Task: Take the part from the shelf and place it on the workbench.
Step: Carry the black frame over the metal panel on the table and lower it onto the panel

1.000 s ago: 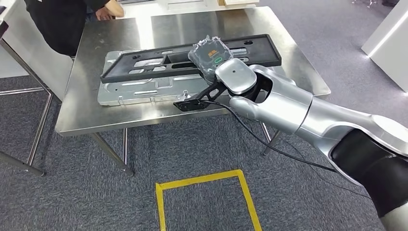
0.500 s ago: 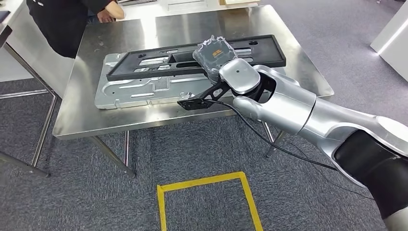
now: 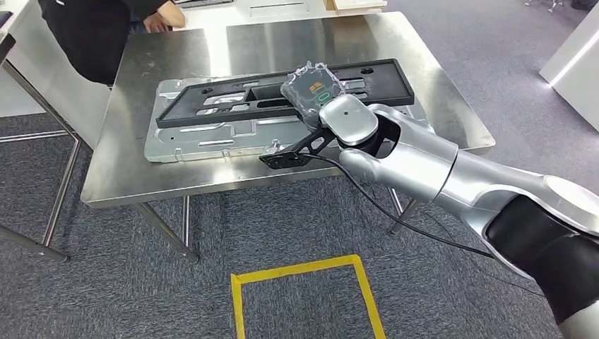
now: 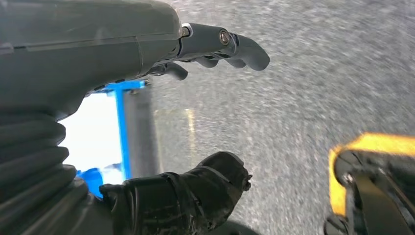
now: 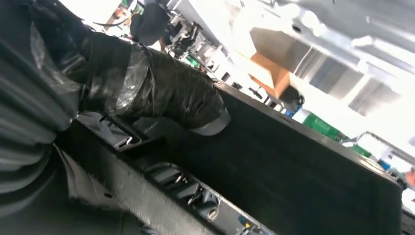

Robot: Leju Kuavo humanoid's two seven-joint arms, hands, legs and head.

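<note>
The right hand (image 3: 311, 88) reaches out over the steel workbench (image 3: 127, 169) and grips the long black part (image 3: 233, 95), its thumb wrapped over the part's edge as the right wrist view shows (image 5: 161, 93). The part lies along the silver metal plate (image 3: 184, 134) that rests flat on the bench, and from where I stand I cannot tell whether it sits fully down on the plate or is held just off it at the hand's end. The left hand (image 4: 195, 122) hangs low over the grey carpet, fingers apart and holding nothing. Nearer the robot, yellow tape (image 3: 304, 272) marks a square on the floor. At the far corner of the bench a person in dark clothes (image 3: 92, 32) leans in. I judge the carrying not yet done; what is left is to finish placing the part, let go and draw the arm back.
</note>
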